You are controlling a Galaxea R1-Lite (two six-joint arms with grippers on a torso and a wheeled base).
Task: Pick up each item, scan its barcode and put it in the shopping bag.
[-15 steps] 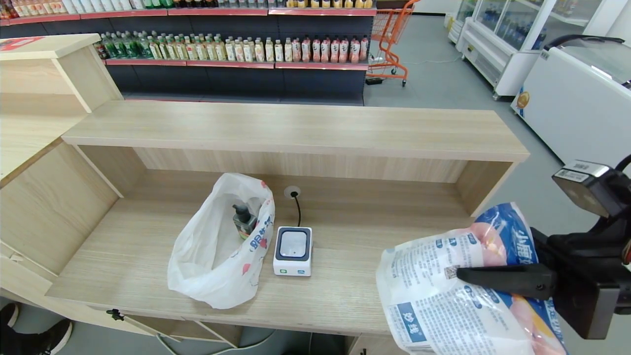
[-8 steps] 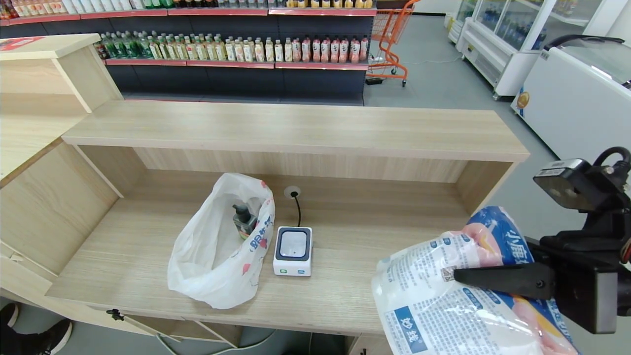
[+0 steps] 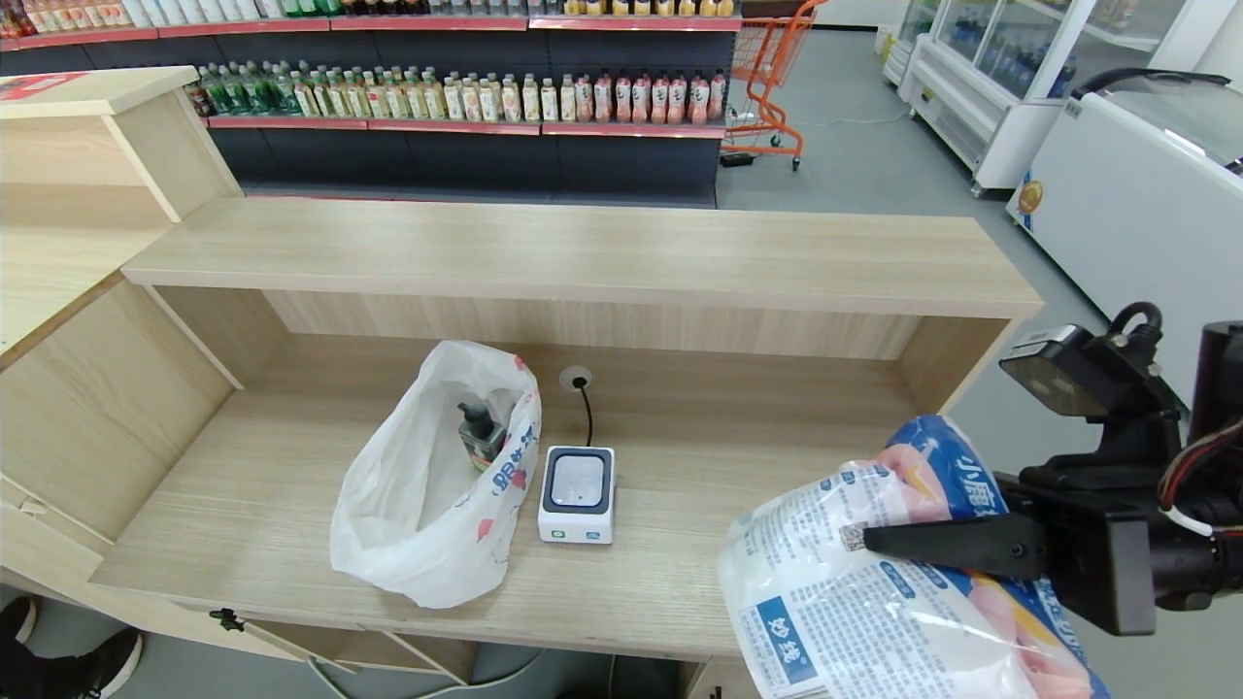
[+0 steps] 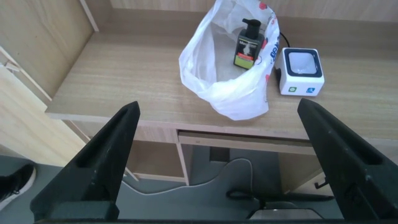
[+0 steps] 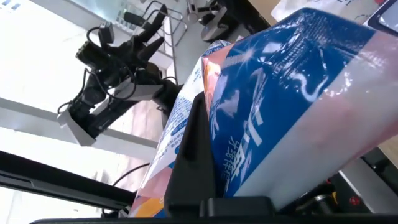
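Packet [image 3: 855,612] at lower right of frame, clamped in closed fingers of right gripper [image 3: 879,553], held clear of counter [image 3: 243,505], likely for presenting to scanner [image 3: 577,493] at centre. Left gripper [image 4: 217,107] spread wide, empty. Beyond, left of scanner, shopping bag [image 3: 427,524] gaping open, ready for dropping in, bottle [image 3: 481,437] already inside.

The scanner [image 3: 577,493] sits right of the shopping bag [image 3: 408,553], which holds a bottle [image 3: 480,435].

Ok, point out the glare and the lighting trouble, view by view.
Head view: white glints streak the wrapped package. Left wrist view: even light, with the barcode scanner window reflecting pale. Right wrist view: sparkle across the blue film of the wrapped package, and the background is washed out white.
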